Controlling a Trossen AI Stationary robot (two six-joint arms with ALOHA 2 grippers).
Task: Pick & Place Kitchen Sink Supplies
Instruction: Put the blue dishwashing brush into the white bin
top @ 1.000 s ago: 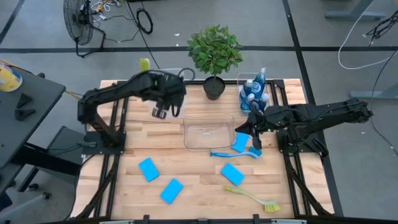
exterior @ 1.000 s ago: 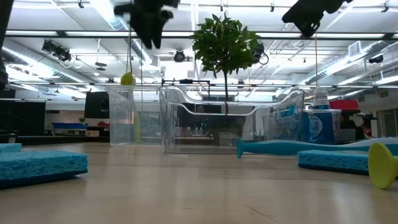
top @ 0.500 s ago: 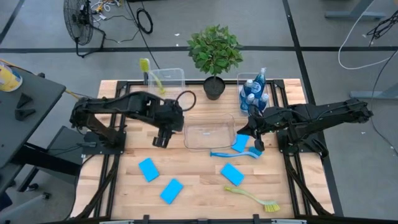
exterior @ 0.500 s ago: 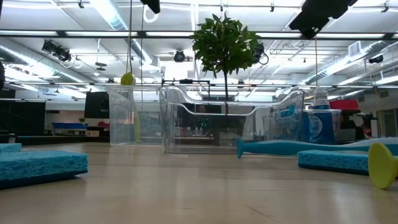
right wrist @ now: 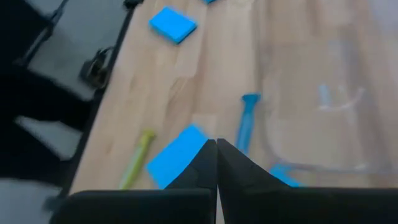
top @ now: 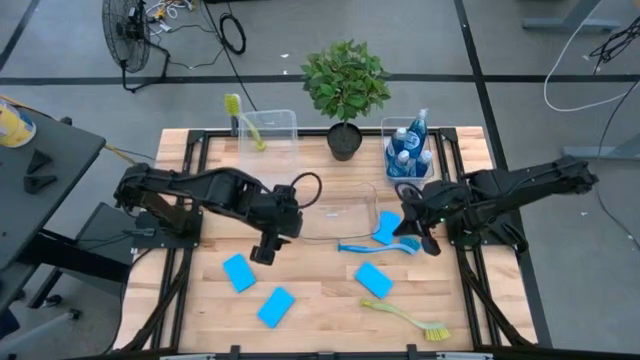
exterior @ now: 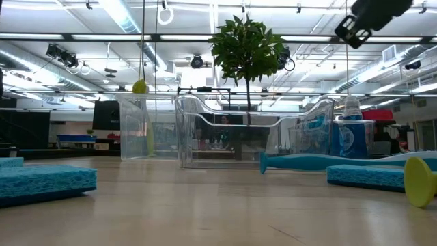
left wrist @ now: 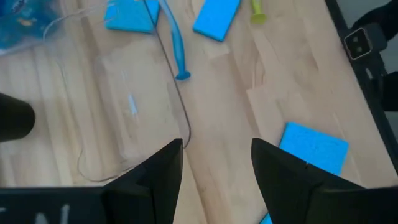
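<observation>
Overhead: left gripper (top: 265, 249) hovers just beside a flat bright-blue sponge (top: 238, 271); right gripper (top: 428, 241) hangs over the blue long-handled dish brush (top: 377, 247) near the clear plastic bin (top: 336, 212). Left wrist view: fingers (left wrist: 154, 171) spread apart, holding nothing. Right wrist view: fingers (right wrist: 200, 163) pressed together, empty, above the brush.

potted plant (top: 345, 90), clear bins (top: 335, 212) — wooden table (top: 320, 290)
</observation>
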